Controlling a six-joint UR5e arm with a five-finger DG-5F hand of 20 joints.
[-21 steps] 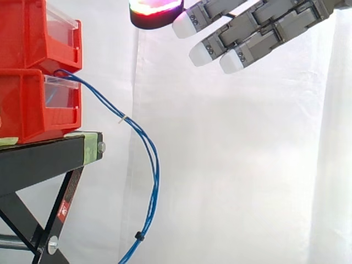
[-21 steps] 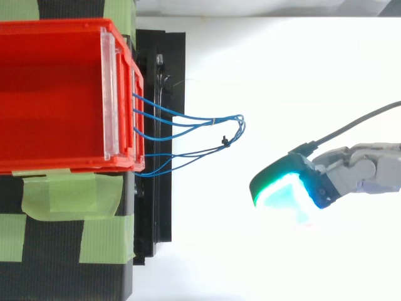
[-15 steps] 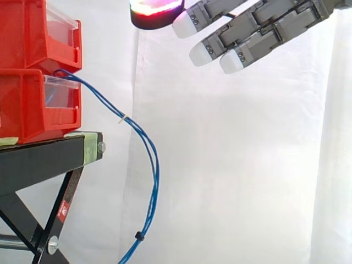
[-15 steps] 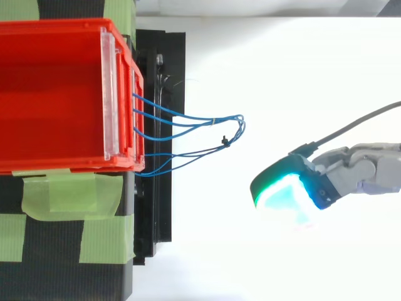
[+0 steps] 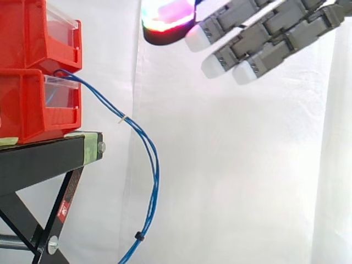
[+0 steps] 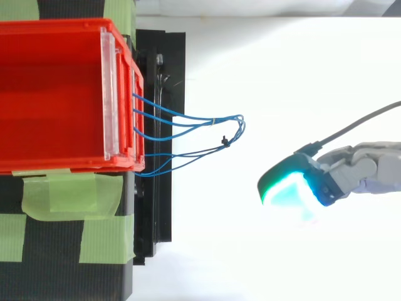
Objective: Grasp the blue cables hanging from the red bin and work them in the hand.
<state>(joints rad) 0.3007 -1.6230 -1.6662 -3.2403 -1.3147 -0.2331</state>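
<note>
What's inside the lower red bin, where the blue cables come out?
Through its clear front panel, the blue cables can be seen running into the lower red bin. The rest is hidden by its red walls and the upper red bin stacked on it.

Hand (image 5: 264,33) drawn back slightly rightward, farther from hanging blue cables (image 5: 157,170).

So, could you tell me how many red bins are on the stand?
2. The upper bin sits on the lower bin, which rests on the black stand; the blue cables hang from the lower one. Others may be hidden.
</note>
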